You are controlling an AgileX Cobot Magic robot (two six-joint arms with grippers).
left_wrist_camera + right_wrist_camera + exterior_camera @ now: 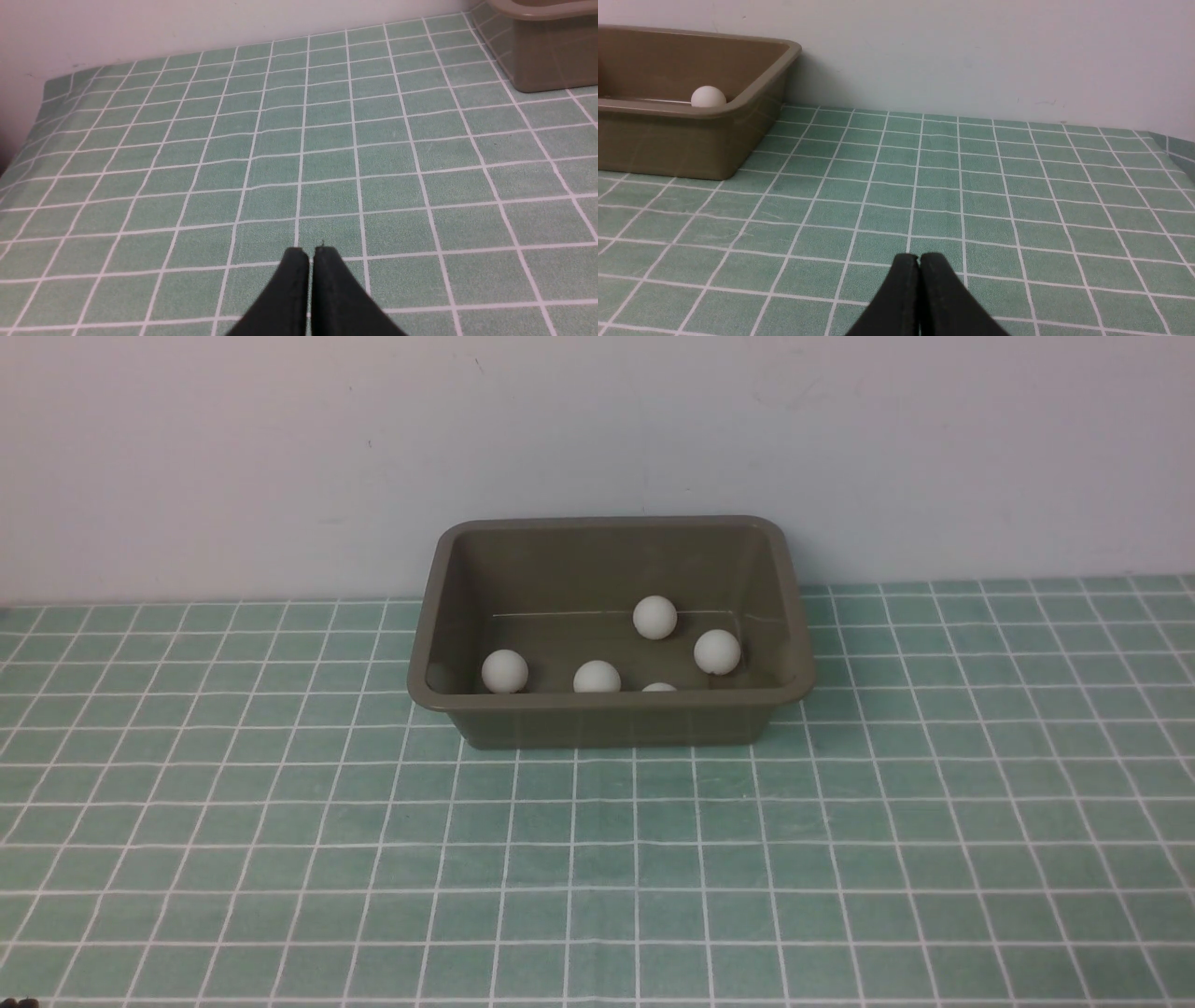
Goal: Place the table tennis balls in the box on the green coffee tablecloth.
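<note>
The box [611, 717] stood on the green coffee tablecloth [597, 859], near the wall [597, 429]. In the front view, 5 table tennis balls [654, 617] lay inside it, 1 of them barely showing above the near rim; a 6th could not be seen. The left hand [310, 252] hovered over bare cloth with its fingers pressed together, holding nothing. The right hand [919, 257] was likewise pressed together and empty, well short of the box.
</note>
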